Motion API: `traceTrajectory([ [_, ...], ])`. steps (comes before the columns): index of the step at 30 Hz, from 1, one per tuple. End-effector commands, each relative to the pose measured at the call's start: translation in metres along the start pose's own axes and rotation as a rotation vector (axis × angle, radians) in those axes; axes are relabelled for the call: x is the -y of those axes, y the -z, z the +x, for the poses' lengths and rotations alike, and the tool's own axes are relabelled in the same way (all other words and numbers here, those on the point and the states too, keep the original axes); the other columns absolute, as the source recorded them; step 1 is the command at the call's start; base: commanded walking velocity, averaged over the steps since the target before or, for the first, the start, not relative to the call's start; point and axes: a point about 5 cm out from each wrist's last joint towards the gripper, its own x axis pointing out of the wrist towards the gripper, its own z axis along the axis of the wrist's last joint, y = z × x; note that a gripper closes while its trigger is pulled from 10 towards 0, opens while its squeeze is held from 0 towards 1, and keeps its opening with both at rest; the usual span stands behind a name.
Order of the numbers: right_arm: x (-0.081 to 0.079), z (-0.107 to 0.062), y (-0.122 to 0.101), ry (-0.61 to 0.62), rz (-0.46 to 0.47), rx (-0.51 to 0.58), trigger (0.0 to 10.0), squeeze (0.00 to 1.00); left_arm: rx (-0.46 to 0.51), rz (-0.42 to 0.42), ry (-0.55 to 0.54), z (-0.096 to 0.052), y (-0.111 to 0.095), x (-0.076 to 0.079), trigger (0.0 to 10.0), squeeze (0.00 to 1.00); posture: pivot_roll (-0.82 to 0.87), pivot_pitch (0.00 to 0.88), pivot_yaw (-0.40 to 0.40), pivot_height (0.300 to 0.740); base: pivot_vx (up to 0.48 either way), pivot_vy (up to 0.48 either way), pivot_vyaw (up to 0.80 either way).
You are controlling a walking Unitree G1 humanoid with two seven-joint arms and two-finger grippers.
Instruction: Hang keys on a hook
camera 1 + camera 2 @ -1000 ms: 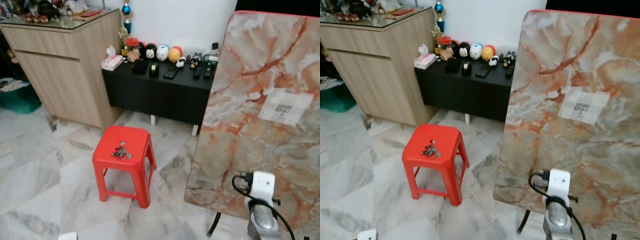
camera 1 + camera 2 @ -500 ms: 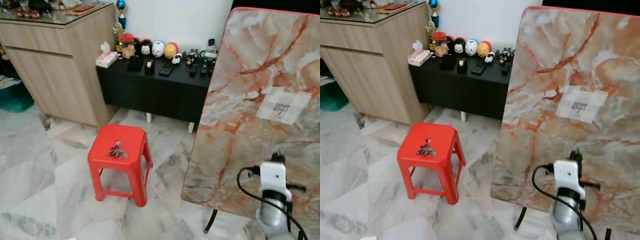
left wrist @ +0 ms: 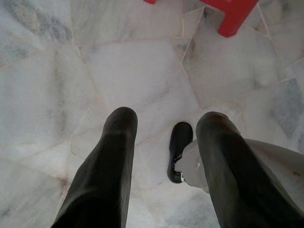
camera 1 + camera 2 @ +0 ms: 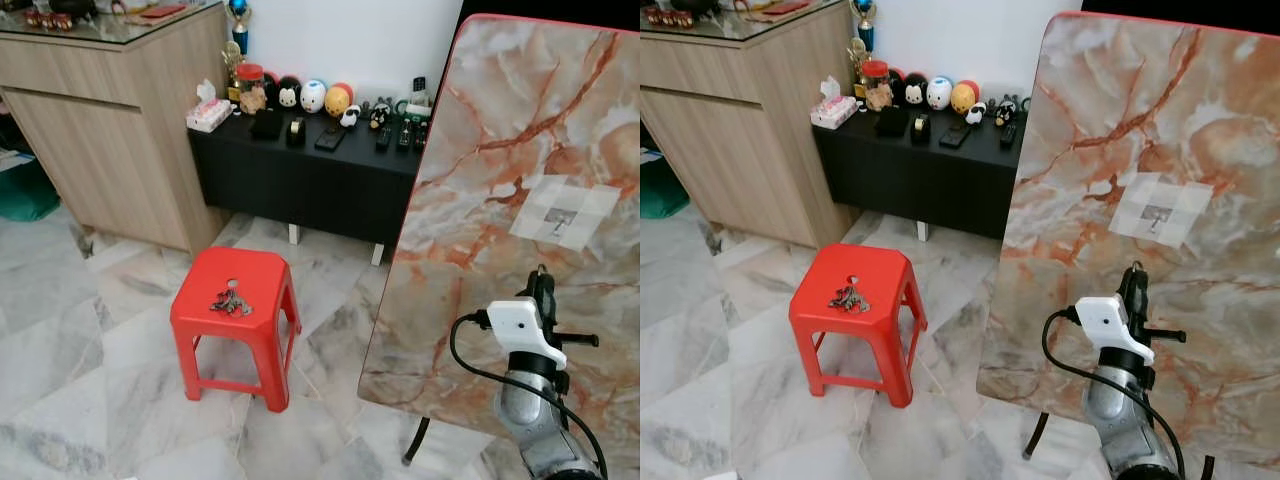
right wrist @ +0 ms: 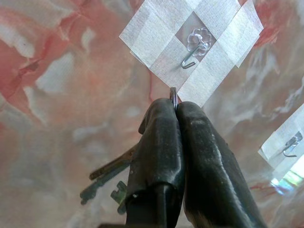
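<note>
My right gripper (image 4: 541,282) is raised in front of the upright marble board (image 4: 480,170), just below the taped patch that carries a small metal hook (image 4: 563,216). In the right wrist view the right gripper (image 5: 175,107) is shut on a key ring (image 5: 173,93), and the keys (image 5: 107,175) dangle beneath the fingers. The ring's top sits slightly below the hook (image 5: 191,56), apart from it. A second bunch of keys (image 4: 230,300) lies on the red stool (image 4: 255,272). In its wrist view my left gripper (image 3: 164,118) hangs open over the floor.
A black low cabinet (image 4: 310,185) with toys and remotes stands against the back wall, beside a wooden sideboard (image 4: 110,130). Another taped hook (image 5: 289,145) sits on the board off to one side. The board's black stand leg (image 4: 415,440) rests on the marble floor.
My right arm has risen, bringing the gripper up along the board toward the taped hook. The camera has shifted slightly; the stool and its keys have not moved.
</note>
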Motion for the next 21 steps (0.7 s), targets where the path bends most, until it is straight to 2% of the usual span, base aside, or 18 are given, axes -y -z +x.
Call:
traceTrajectory([
  [1,0.004,0.006,0.001,0.019,-0.017,-0.005,10.0,0.00,-0.023,-0.004,0.008,0.000,0.003,0.005,10.0,0.00,0.07,0.000,-0.078,0.718,0.000,0.000,0.00],
  [3,0.005,0.014,0.000,0.051,-0.017,-0.049,10.0,0.00,-0.030,0.001,0.021,0.002,0.003,0.014,10.0,0.00,0.07,0.000,-0.077,0.718,0.000,0.000,0.00],
  [6,0.005,0.018,-0.003,0.066,-0.022,-0.035,10.0,0.00,-0.036,-0.001,0.021,0.002,0.005,0.015,10.0,0.00,0.07,0.000,-0.078,0.718,0.000,0.000,0.00],
  [15,0.010,0.032,-0.013,0.124,-0.021,-0.012,10.0,0.00,-0.062,-0.011,0.004,-0.007,0.018,-0.006,10.0,0.00,0.08,0.000,-0.079,0.718,0.000,0.000,0.00],
  [20,0.011,0.034,-0.015,0.139,-0.026,-0.005,10.0,0.00,-0.061,-0.012,0.000,-0.007,0.017,-0.009,10.0,0.00,0.08,0.000,-0.078,0.718,0.000,0.000,0.00],
  [21,0.012,0.035,-0.014,0.148,-0.028,-0.011,10.0,0.00,-0.052,-0.009,0.007,-0.002,0.009,-0.002,10.0,0.00,0.08,0.000,-0.076,0.718,0.000,0.000,0.00],
])
